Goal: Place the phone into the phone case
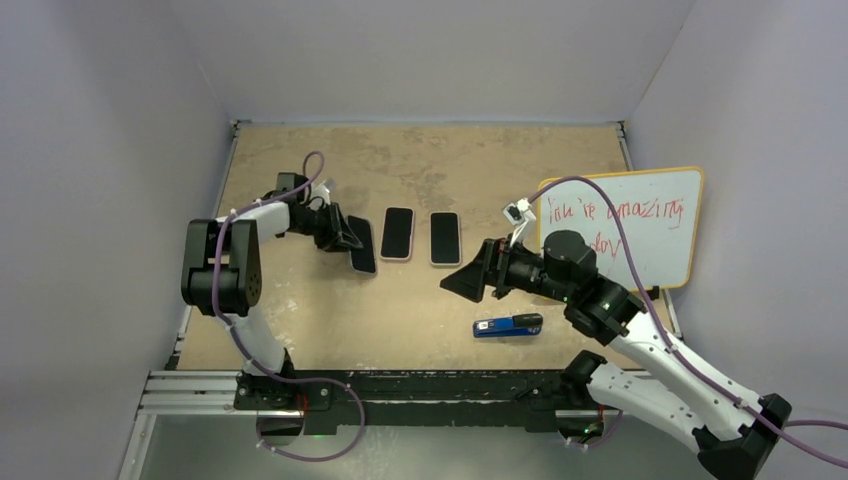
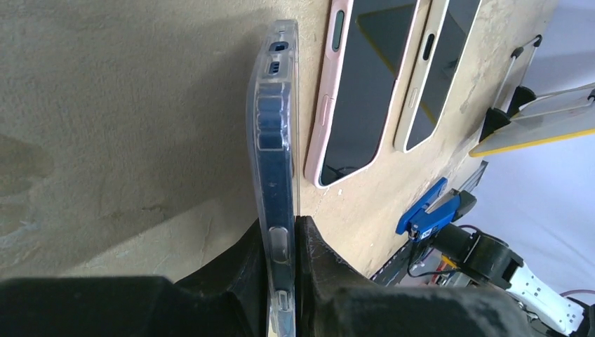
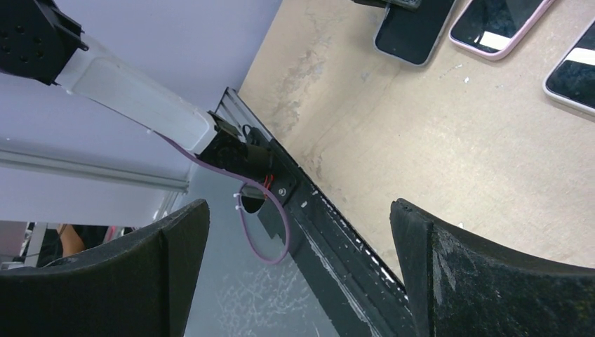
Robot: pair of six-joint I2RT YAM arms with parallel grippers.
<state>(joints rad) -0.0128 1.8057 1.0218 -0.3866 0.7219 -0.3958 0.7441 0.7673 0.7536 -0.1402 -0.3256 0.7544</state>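
At the left end of a row of three handsets on the tabletop (image 1: pixel 330 320), the left pincer (image 1: pixel 340 238) is clamped on the clear phone case (image 2: pixel 275 126). Its pads squeeze the two broad faces near the middle of one long side, so the side wall with its button cut-outs faces the wrist camera. A dark blue body shows through that wall, so the phone (image 1: pixel 362 245) appears to sit inside the case already. Whether every corner is seated cannot be told, nor whether the case touches the tabletop. Pinching one long side likely leaves the rest of the case free for pressing. Beside it lie a pink-cased phone (image 1: pixel 397 233) and a white-cased phone (image 1: pixel 445 238), both flat. The right pincer (image 3: pixel 298 207) gapes wide and empty, near the white-cased phone, probably waiting to assist.
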